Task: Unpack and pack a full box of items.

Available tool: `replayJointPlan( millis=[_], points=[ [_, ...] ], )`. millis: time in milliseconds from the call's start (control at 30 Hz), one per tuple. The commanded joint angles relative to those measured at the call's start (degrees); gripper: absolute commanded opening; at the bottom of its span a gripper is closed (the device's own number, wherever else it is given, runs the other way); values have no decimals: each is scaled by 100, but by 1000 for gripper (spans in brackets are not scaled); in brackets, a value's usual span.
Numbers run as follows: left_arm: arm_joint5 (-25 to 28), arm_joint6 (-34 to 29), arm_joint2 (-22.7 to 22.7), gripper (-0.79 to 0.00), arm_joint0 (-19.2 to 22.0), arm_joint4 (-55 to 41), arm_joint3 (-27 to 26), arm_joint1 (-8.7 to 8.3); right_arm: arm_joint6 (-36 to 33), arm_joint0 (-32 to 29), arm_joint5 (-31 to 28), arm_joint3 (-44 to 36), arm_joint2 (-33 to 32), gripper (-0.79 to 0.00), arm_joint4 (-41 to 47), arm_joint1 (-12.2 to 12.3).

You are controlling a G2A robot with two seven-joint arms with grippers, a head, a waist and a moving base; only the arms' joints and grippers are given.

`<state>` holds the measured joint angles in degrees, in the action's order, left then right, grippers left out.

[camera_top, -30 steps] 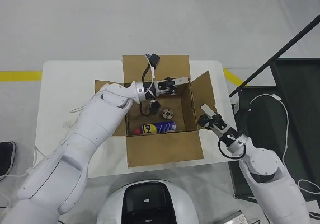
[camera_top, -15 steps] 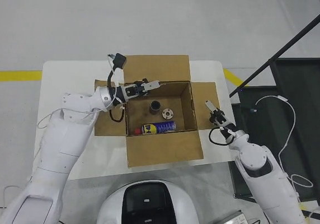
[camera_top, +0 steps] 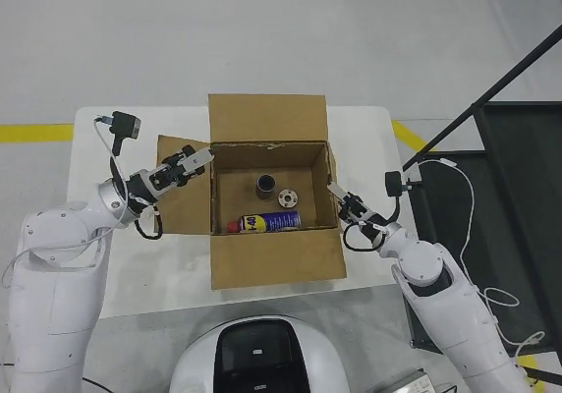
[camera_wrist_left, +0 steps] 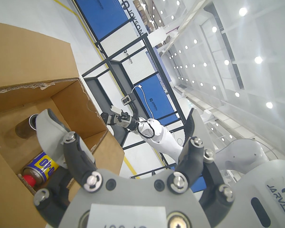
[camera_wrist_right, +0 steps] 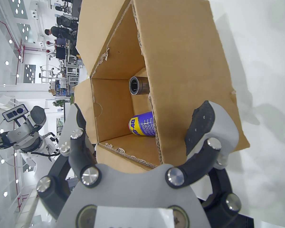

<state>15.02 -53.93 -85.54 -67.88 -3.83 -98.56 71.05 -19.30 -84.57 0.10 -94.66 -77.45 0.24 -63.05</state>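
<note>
An open cardboard box (camera_top: 276, 260) stands mid-table. On its floor lie a blue and yellow spray can (camera_top: 266, 223), a dark cylinder (camera_top: 265, 183) and a small metal disc (camera_top: 286, 197). My left gripper (camera_top: 191, 159) hangs open and empty above the box's left flap, outside the box. Its own view has the box (camera_wrist_left: 26, 55), the can (camera_wrist_left: 39, 167) and the cylinder (camera_wrist_left: 26, 126) beside the open left gripper (camera_wrist_left: 118, 124). My right gripper (camera_top: 343, 196) is open at the right wall. In its own view the right gripper (camera_wrist_right: 140, 119) straddles the wall's edge, with the can (camera_wrist_right: 142, 125) and cylinder (camera_wrist_right: 137, 88) inside.
The white table (camera_top: 379, 128) has bare room on both sides of the box. A black metal rack (camera_top: 517, 167) stands just past the table's right edge, with a cable hanging from the right arm near it.
The left arm drew back out of the box to above its left flap. The right gripper closed in on the right wall, and the right flap no longer splays outward.
</note>
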Motion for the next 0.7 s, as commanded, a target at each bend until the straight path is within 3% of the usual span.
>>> replayJointPlan(
  millis=[0, 233, 467, 667],
  points=[
    [-10, 23, -188, 0, -221, -67, -50, -34, -31, 119, 4, 51, 83, 0, -33, -17],
    [0, -51, -504, 0, -741, -290, -131, -121, -37, 504, -47, 156, 373, 0, -167, -87],
    [51, -261, -1046, 0, -1059, -744, -217, -223, 99, 636, 78, -586, 473, 0, -1374, -69],
    [29, -623, -1508, 0, -1088, -1180, 87, -323, -688, 1119, 469, -871, 1016, 0, -2495, -88]
  ],
)
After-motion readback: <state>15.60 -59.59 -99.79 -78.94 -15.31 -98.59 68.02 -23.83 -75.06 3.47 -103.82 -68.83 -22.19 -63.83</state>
